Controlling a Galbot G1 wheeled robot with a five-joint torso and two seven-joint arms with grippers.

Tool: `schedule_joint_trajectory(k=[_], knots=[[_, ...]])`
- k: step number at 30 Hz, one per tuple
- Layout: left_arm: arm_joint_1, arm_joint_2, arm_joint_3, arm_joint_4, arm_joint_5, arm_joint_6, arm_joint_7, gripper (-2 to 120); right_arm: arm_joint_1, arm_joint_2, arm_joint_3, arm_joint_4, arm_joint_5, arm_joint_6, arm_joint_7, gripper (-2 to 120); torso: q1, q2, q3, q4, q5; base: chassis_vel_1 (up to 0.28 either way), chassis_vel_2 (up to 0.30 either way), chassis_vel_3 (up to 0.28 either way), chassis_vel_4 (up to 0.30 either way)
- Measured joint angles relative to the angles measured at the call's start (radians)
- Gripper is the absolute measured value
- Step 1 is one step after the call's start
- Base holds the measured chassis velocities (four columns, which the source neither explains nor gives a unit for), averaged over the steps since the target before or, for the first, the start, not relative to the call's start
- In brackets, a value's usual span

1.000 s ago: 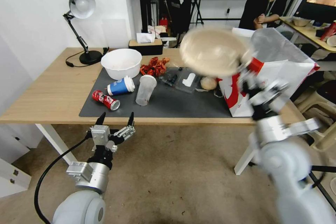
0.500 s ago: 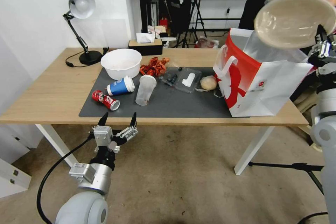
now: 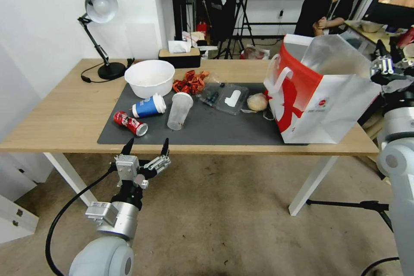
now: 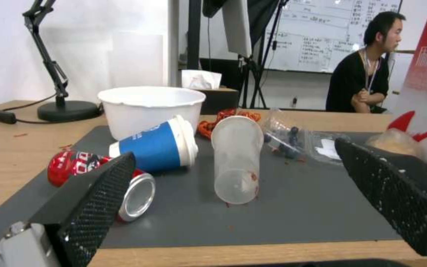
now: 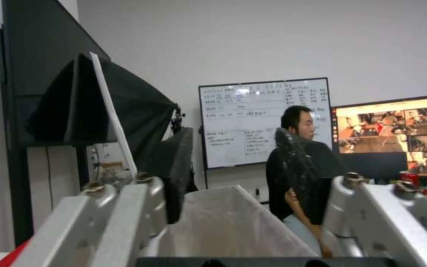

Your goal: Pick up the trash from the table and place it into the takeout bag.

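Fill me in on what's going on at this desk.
A two-armed robot is clearing trash from the table into the takeout bag. Its right gripper is open and empty, raised beside the bag's far side. The left gripper waits open, low in front of the table edge. On the grey mat lie a red soda can, a blue paper cup, a clear plastic cup and a small beige lump.
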Motion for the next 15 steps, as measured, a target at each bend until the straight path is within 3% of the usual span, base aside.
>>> schedule_joint_trajectory(k=[6, 9, 15], knots=[[-0.005, 0.006, -0.003, 0.003, -0.003, 0.0, 0.0, 100, -0.026, -0.001, -0.001, 0.069, 0.119, 0.025, -0.023, 64, 0.0, 0.0, 0.0, 0.0001, 0.0, 0.0, 0.0, 0.0, 0.0], [-0.008, 0.009, -0.004, 0.007, -0.006, 0.0, 0.0, 100, -0.108, 0.007, -0.012, 0.178, 0.233, 0.086, -0.112, 78, 0.0, 0.0, 0.0, 0.0, -0.0002, 0.0, 0.0, 0.0, 0.0], [-0.014, 0.017, -0.007, 0.014, -0.014, -0.002, -0.001, 100, -0.255, 0.042, -0.061, 0.314, 0.223, 0.112, -0.217, 96, 0.0, 0.0, 0.0, -0.0001, -0.0002, 0.0, 0.0, 0.0, 0.0]])
